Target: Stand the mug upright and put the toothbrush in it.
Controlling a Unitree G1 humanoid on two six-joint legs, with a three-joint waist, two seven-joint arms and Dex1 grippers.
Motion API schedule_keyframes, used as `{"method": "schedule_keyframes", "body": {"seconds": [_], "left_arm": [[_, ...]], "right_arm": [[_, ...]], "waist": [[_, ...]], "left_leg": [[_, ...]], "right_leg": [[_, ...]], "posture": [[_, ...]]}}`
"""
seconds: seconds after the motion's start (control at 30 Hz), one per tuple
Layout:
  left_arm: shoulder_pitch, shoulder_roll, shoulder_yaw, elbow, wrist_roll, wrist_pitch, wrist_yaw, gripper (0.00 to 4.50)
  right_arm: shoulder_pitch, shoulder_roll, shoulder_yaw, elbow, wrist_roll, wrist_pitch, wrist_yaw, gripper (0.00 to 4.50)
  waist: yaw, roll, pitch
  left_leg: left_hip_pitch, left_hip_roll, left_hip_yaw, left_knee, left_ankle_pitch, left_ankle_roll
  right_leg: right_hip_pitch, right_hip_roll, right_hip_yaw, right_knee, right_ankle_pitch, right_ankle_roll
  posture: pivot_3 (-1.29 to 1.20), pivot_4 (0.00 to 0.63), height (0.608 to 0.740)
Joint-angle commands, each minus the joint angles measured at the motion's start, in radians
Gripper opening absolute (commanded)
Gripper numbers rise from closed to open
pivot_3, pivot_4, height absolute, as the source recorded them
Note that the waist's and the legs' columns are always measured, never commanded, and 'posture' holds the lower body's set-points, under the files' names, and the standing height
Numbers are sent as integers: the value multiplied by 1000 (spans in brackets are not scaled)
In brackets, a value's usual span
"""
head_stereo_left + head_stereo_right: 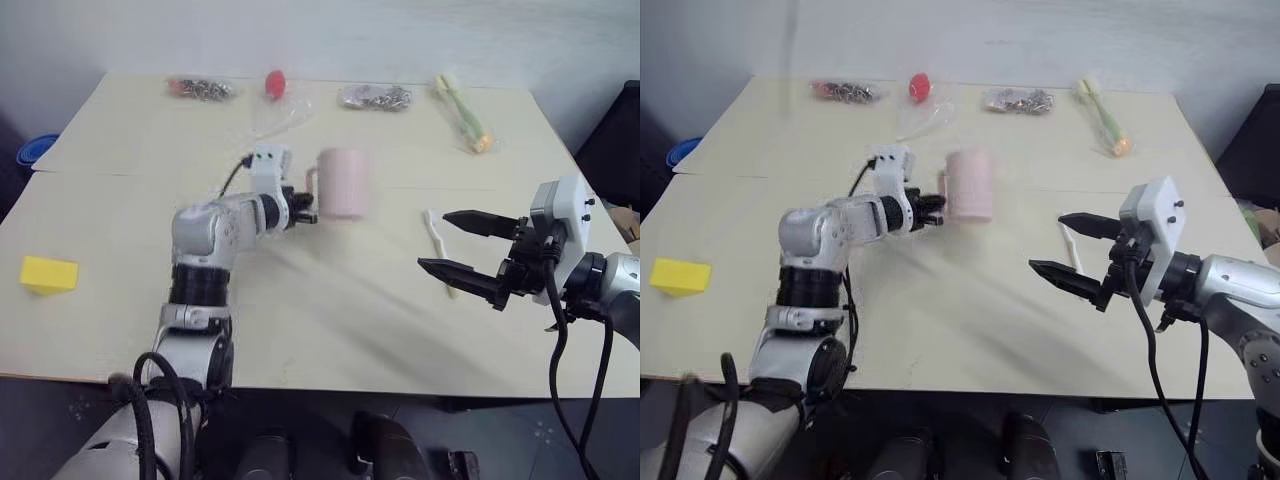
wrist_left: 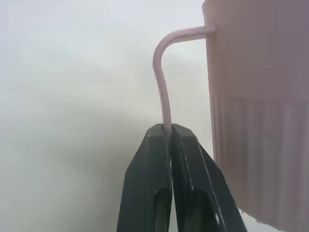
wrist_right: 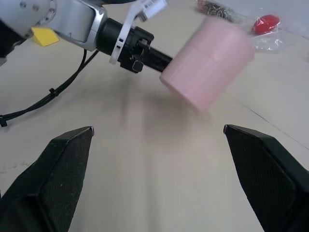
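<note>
The pale pink ribbed mug (image 1: 343, 183) is near the table's middle, blurred, held by its thin side handle (image 2: 163, 82). My left gripper (image 2: 168, 128) is shut on that handle, fingers pointing nearly level. In the right wrist view the mug (image 3: 207, 63) looks tilted and just clear of the tabletop. The white toothbrush (image 1: 436, 235) lies flat on the table to the mug's right. My right gripper (image 1: 433, 240) hovers open above it, jaws wide apart with nothing between them, pointing toward the mug.
A yellow block (image 1: 48, 274) sits at the table's left. Along the far edge lie two bags of small metal parts (image 1: 203, 89) (image 1: 375, 96), a red object in clear plastic (image 1: 274, 82) and a green-yellow item in a clear bag (image 1: 462, 115).
</note>
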Motion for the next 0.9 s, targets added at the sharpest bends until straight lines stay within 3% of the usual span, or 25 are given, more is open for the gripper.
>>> {"method": "schedule_keyframes", "body": {"seconds": [0.03, 0.13, 0.33, 0.53, 0.67, 0.73, 0.8, 0.9], "left_arm": [[117, 6, -121, -32, 139, -397, -32, 45], [185, 19, -186, 46, 245, -641, -14, 45], [256, -8, -179, 178, 284, -819, 23, 45], [342, 23, -169, 52, 256, -768, -40, 1669], [428, 79, -145, -162, 229, -611, -77, 2920], [483, 155, -85, -348, 148, -440, -133, 3563], [507, 246, -2, -508, 18, -242, -201, 3563], [447, 451, 157, -605, -308, 96, -380, 3563]], "right_arm": [[-11, 15, -6, -9, 17, -18, -6, 4500], [-15, 19, 1, -2, 19, -17, -3, 4500], [-40, 13, -7, 21, 50, 1, -6, 4500], [-31, 6, -6, 33, 47, 3, -3, 4500], [-36, 5, 15, 34, 26, 9, -28, 4500], [-69, 11, 54, 51, -12, 35, -96, 4500], [-113, 24, 97, 80, -55, 60, -162, 4500], [-204, 45, 192, 178, -154, 106, -242, 4500]], "waist": [[3, 0, 0], [9, 0, 0], [8, 0, 0], [5, 0, 0], [3, 0, 0], [0, 0, 0], [-10, 0, 0], [-23, 1, 1]], "left_leg": [[0, 0, 0, 0, 0, 0], [0, -1, 0, 1, 0, 0], [-1, -1, -1, 1, 0, 1], [-1, 0, -1, 1, -1, 2], [-1, 2, -2, 1, -1, 2], [-1, 2, -3, 1, -1, 2], [0, 5, -5, 1, -1, 2], [0, 6, -9, 1, -1, 2]], "right_leg": [[0, 0, 0, 0, 0, 0], [1, 0, 0, 0, 0, 0], [1, 0, -1, -1, 0, 1], [1, 0, -2, -1, 0, 1], [1, -1, -1, -1, 0, 1], [1, -1, -1, 0, 0, 1], [1, -1, -1, 0, 0, 1], [1, -1, 0, 1, 0, 0]], "posture": [[0, 150, 740], [0, 150, 740], [0, 150, 740], [0, 150, 740], [0, 150, 740], [0, 150, 740], [0, 150, 740], [0, 150, 740]]}}
